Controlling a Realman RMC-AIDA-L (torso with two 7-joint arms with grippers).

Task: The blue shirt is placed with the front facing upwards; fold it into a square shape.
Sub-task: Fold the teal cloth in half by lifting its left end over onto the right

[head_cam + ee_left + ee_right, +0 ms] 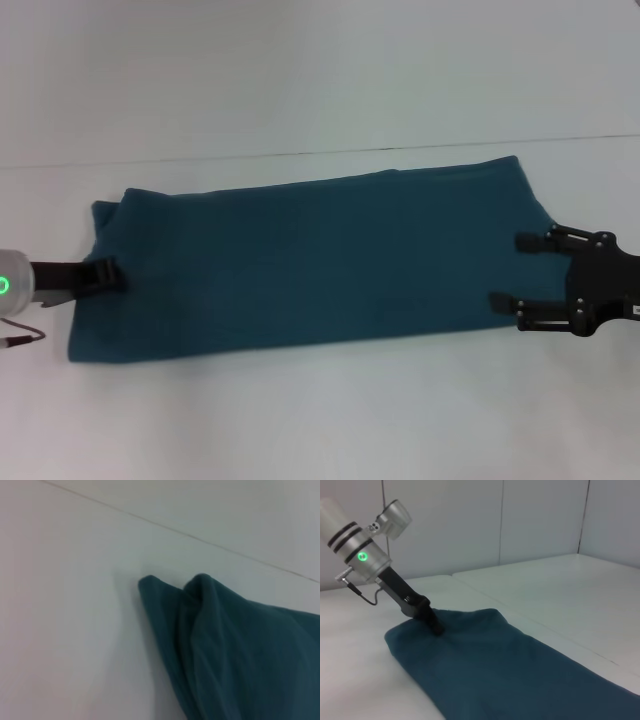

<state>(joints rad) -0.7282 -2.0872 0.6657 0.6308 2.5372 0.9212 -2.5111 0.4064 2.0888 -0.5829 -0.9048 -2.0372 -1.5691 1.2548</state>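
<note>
- On the white counter (320, 420), the blue shirt (310, 265) lies as a long folded band running from the robot's left to its right, with no lettering showing on its upper face.
- At the band's left end, the left end effector (108, 277) comes in low from the side, its dark tip pressed onto the cloth close to the edge; its fingers look drawn together on the fabric (the right wrist view shows the same tip (436, 625) sunk into the shirt (510, 675) with a small dimple around it).
- The left wrist view shows only the shirt's corner (225, 650), bunched into soft upright folds against the pale counter (70, 630).
- At the band's right end, the right end effector (508, 270) hovers above the cloth, fingers spread wide apart: one black finger (535, 240) is over the far part of the short edge, the other over the near part, with nothing clamped between them.
</note>
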